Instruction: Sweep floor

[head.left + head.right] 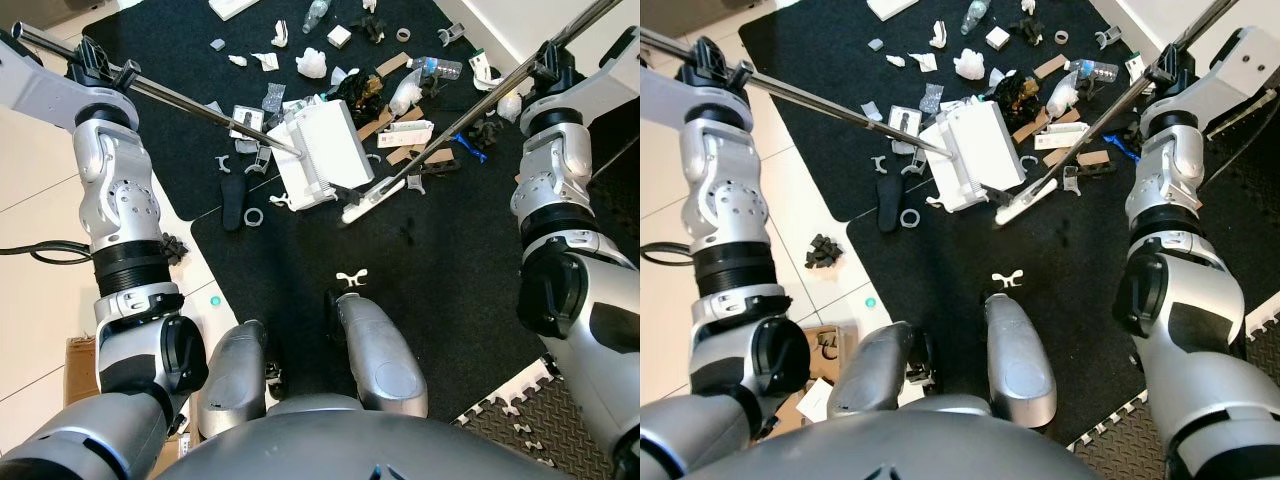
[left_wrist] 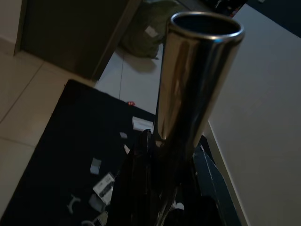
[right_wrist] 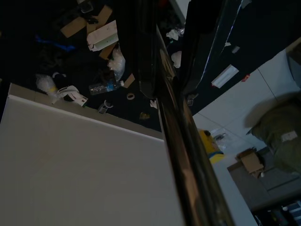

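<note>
A white dustpan (image 1: 322,155) stands tilted on the black mat (image 1: 300,270) at the end of a long metal handle (image 1: 190,100). My left gripper (image 1: 100,62) is shut on that handle at the far left, and its tube (image 2: 193,80) runs between black fingers in the left wrist view. My right gripper (image 1: 548,55) is shut on a second metal pole (image 1: 470,120). That pole slants down to a white broom head (image 1: 360,205) touching the mat just in front of the dustpan. Litter (image 1: 390,80) of paper scraps, cardboard, a plastic bottle and black bits lies behind both tools.
A black shoe sole (image 1: 233,200) and a white ring (image 1: 254,216) lie left of the dustpan. A white clip (image 1: 351,277) sits near my knees. Pale tiles with a cable (image 1: 40,250) and a cardboard piece (image 1: 75,365) lie left, and foam tiles (image 1: 520,410) lie at the lower right.
</note>
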Motion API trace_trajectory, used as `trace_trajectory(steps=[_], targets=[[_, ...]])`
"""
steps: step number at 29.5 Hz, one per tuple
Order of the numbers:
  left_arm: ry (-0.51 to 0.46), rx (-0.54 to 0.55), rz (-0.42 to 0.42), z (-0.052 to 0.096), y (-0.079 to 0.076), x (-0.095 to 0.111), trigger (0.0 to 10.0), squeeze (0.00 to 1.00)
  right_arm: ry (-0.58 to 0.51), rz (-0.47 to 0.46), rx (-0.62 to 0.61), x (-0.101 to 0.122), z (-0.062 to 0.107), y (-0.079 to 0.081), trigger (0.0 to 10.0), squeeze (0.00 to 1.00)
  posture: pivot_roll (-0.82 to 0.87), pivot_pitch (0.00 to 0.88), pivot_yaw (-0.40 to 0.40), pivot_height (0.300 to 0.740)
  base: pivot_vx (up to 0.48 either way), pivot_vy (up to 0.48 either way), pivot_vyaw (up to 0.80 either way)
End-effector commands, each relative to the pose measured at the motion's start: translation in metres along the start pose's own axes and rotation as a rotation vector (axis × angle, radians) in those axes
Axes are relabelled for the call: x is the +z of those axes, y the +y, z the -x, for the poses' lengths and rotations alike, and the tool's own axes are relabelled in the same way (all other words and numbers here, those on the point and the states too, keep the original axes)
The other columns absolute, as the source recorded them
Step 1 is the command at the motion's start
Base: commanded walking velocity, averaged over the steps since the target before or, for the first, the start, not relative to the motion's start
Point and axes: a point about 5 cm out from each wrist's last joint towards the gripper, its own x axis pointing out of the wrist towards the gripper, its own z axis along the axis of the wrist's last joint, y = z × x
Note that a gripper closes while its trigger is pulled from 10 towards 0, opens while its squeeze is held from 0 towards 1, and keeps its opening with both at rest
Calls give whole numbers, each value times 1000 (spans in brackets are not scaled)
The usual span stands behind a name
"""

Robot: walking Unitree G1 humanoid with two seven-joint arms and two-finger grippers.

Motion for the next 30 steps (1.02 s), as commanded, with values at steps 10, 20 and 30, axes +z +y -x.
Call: trace_trajectory(steps=[10,20,30], targets=[[-71,-40,10,1,-10,15,10000,0,-32,26,37,7,-3,4,10000,0,-34,76,-8,740,0,0,0],[-61,-40,-25,2,-12,13,10000,0,-27,25,27,7,-2,2,10000,0,-34,76,-7,740,0,0,0],[-53,-36,-27,1,-12,11,10000,0,-20,32,27,6,-2,2,10000,0,-33,76,-6,740,0,0,0]])
